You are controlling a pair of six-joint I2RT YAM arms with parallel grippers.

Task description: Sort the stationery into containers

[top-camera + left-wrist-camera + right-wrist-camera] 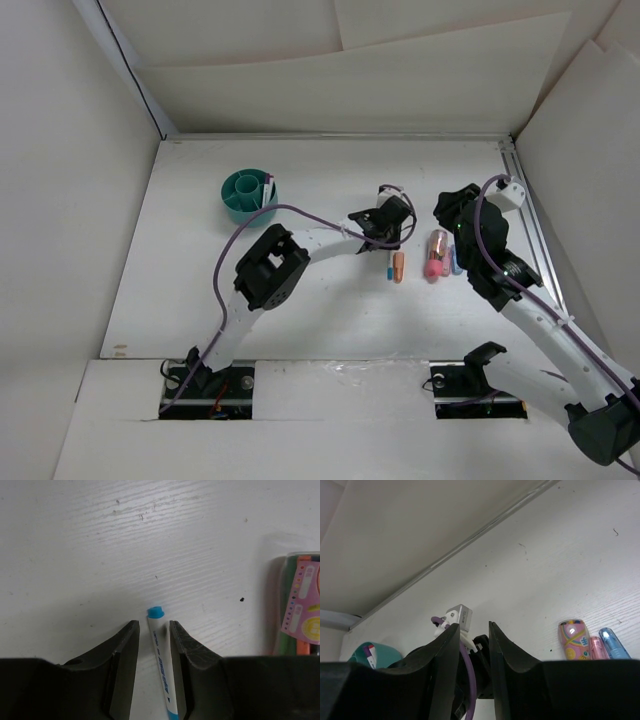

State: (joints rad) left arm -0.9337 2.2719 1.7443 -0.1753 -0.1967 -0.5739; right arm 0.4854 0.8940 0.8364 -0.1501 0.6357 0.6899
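Observation:
A white pen with blue ends lies flat on the table between the open jaws of my left gripper; whether the pads touch it I cannot tell. From above, that pen lies beside an orange stub, just below the left gripper. The teal cup stands at the far left with a purple-ended pen upright in it. My right gripper is open and empty, raised above a pink piece and a blue stub. In the right wrist view its jaws frame the left arm.
A clear pack with a pink label lies right of the left gripper; it also shows in the right wrist view beside a pink stub and a blue stub. White walls enclose the table; a rail runs along its right edge.

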